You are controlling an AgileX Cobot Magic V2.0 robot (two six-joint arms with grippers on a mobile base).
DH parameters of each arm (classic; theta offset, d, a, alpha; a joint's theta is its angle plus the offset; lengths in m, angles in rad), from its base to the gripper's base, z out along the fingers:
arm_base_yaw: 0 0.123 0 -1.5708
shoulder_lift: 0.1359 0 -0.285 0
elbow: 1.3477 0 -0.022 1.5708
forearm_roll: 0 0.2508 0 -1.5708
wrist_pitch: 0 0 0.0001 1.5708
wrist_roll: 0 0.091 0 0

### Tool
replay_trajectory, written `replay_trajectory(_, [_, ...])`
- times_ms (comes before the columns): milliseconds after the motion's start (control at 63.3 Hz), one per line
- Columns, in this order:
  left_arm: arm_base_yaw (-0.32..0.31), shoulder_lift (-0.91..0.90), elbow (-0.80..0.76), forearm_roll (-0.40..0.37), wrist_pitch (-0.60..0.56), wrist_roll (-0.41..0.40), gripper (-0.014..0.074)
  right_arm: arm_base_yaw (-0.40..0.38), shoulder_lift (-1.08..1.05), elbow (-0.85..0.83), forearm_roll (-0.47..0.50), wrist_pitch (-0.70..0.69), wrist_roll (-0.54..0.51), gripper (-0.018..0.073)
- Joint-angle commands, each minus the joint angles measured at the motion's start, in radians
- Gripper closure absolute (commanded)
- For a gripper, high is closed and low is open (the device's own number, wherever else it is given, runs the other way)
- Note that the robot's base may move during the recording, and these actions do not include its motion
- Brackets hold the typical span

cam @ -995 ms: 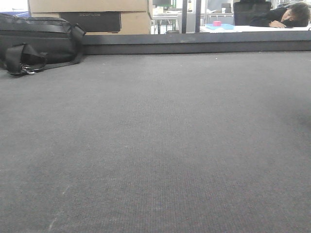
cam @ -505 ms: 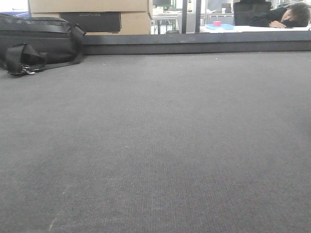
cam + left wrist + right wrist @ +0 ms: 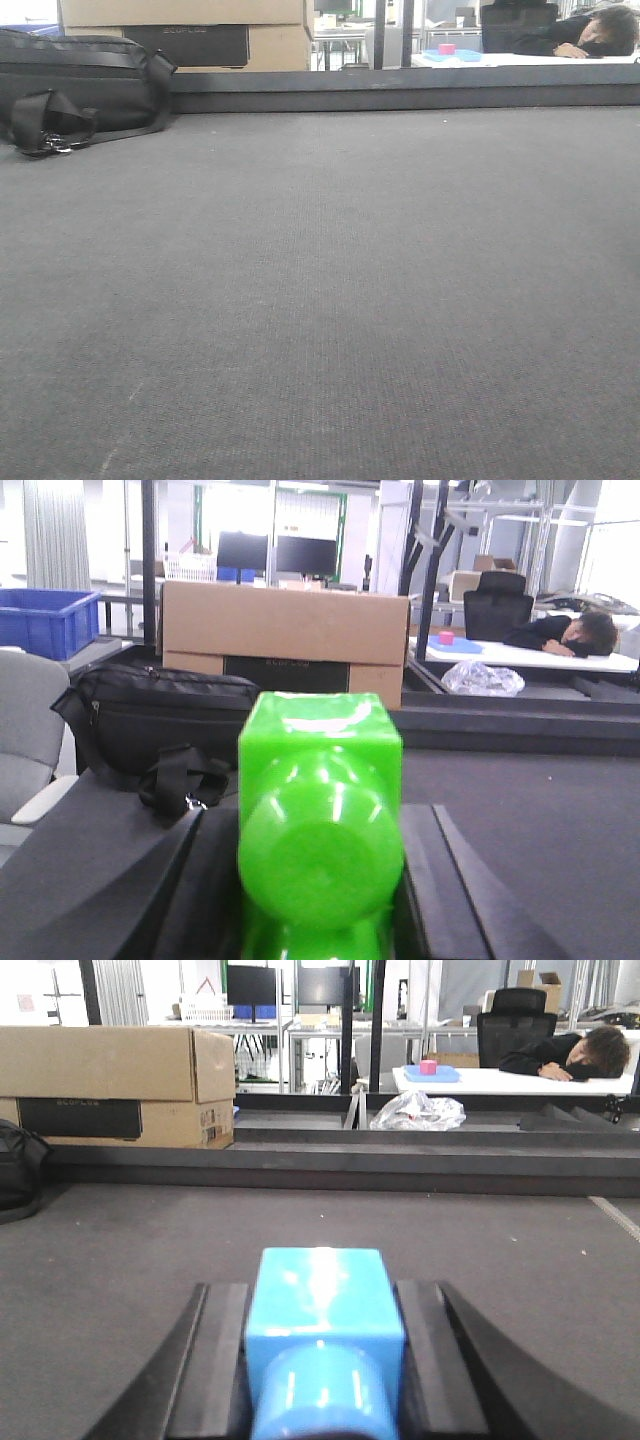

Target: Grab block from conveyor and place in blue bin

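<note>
The conveyor (image 3: 320, 300) is a broad dark grey woven belt with a dark raised rail (image 3: 400, 90) along its far edge. No block lies on it in the front view. My left gripper (image 3: 320, 820) is shut on a bright green block (image 3: 320, 780) above the belt. My right gripper (image 3: 322, 1295) is shut on a light blue block (image 3: 322, 1300) low over the belt (image 3: 500, 1260). A blue bin (image 3: 45, 620) stands far off at the left in the left wrist view. Neither gripper shows in the front view.
A black bag (image 3: 80, 85) lies at the belt's far left edge, also in the left wrist view (image 3: 150, 715). Cardboard boxes (image 3: 285, 630) stand behind the rail. Beyond, a person (image 3: 565, 1055) rests on a white table with a pink block (image 3: 428, 1066) in a light blue tray.
</note>
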Motion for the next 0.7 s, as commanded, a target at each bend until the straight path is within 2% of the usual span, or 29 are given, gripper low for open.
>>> replay_trajectory(0, [-0.006,-0.018,0.001,-0.002,-0.025,-0.005,0.0708,0.001,-0.004,0.000,-0.002,-0.013,-0.008,0.0721])
replay_trajectory(679, [-0.006,-0.021,0.001,-0.002,-0.025,-0.005,0.0708,0.001,-0.004,0.000,-0.002,-0.013,-0.008,0.0721])
